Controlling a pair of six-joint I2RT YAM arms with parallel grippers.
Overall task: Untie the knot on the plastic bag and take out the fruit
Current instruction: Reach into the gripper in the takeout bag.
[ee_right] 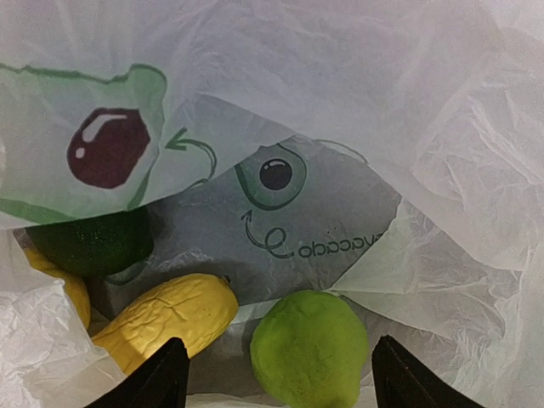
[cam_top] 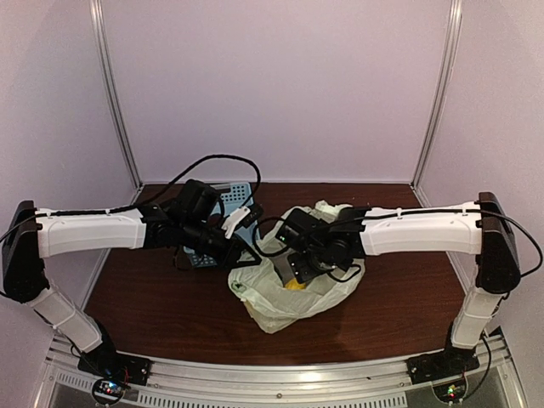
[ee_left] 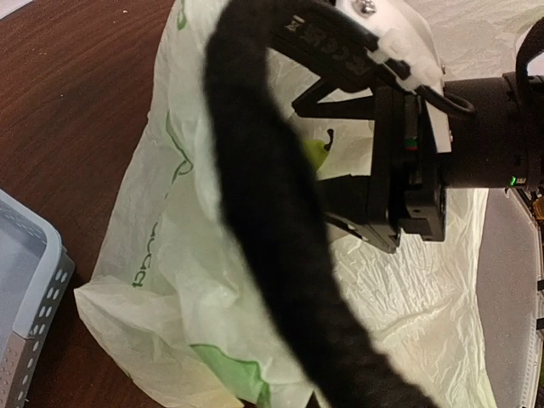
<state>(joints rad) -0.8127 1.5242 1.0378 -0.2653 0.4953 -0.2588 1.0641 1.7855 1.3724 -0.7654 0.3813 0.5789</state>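
Observation:
The pale yellow-green plastic bag (cam_top: pixel 280 308) lies mid-table with its mouth open; the knot is out of view. My right gripper (ee_right: pixel 276 382) reaches inside it, open, fingertips (ee_right: pixel 161 381) either side of a light green fruit (ee_right: pixel 310 348) without touching it. Left of that lie a yellow fruit (ee_right: pixel 170 319), a second yellow one (ee_right: pixel 68 291) and a dark green one (ee_right: pixel 89 242). From above, a bit of yellow fruit (cam_top: pixel 295 285) shows under the right gripper (cam_top: pixel 303 265). My left gripper (cam_top: pixel 242 252) sits at the bag's left rim; a black cable (ee_left: pixel 272 229) hides its jaws.
A light blue perforated basket (cam_top: pixel 228 200) stands behind the left arm, its corner also at the left wrist view's edge (ee_left: pixel 30 297). The right arm's wrist (ee_left: pixel 399 153) hangs over the bag (ee_left: pixel 170 255). Dark wood table (cam_top: pixel 408 297) surrounds the bag; white walls enclose it.

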